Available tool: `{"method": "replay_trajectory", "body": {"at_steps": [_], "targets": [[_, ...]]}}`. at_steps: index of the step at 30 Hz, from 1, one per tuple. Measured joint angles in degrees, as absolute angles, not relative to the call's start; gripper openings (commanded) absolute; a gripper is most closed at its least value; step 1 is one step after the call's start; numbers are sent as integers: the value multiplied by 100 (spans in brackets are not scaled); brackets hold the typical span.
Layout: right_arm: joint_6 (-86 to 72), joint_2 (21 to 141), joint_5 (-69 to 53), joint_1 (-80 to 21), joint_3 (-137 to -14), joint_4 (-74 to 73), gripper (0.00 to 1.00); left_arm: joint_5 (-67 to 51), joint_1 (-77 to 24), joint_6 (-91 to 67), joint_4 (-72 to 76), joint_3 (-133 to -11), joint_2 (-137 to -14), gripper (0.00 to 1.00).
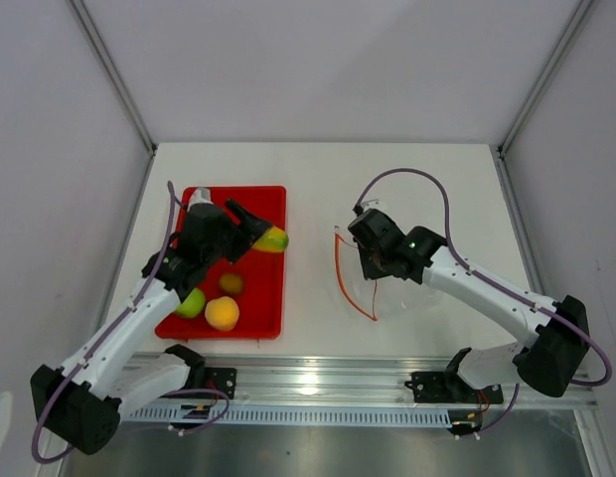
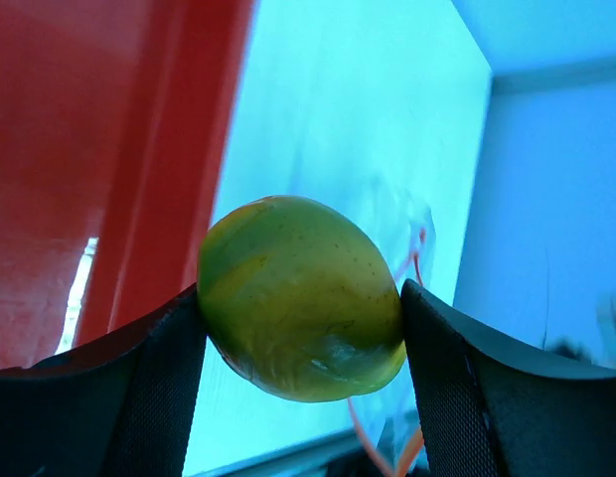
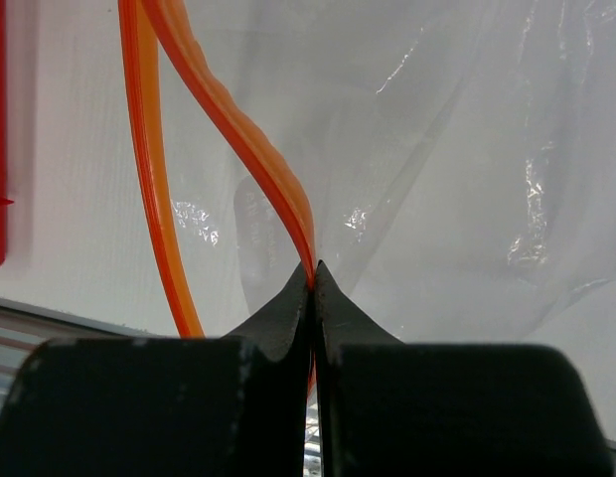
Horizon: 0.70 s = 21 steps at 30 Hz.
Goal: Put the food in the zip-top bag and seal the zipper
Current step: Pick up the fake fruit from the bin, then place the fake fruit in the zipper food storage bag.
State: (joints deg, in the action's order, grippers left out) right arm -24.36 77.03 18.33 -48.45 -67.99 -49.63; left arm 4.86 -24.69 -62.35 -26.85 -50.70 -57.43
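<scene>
My left gripper is shut on a yellow-green toy fruit and holds it over the right edge of the red tray. In the left wrist view the fruit sits squeezed between both fingers. A green apple, an orange ball and a small brown fruit lie in the tray. The clear zip-top bag lies right of the tray. My right gripper is shut on one side of its orange zipper, and the mouth gapes open.
The table's white surface lies between tray and bag. Grey walls stand on both sides. A metal rail runs along the near edge. A purple cable loops above the right arm.
</scene>
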Motion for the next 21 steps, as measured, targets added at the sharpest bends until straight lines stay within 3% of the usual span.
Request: {"method": "replay_trajectory", "body": {"at_steps": [9, 21], "targets": [[-2534, 7703, 1253, -4687, -6851, -4932, 0, -1315, -2954, -5124, -513, -3662, -4829, 55], [-2746, 7701, 504, -4672, -6849, -4772, 0, -2167, -3892, -4888, 1516, -3275, -5544, 56]]}}
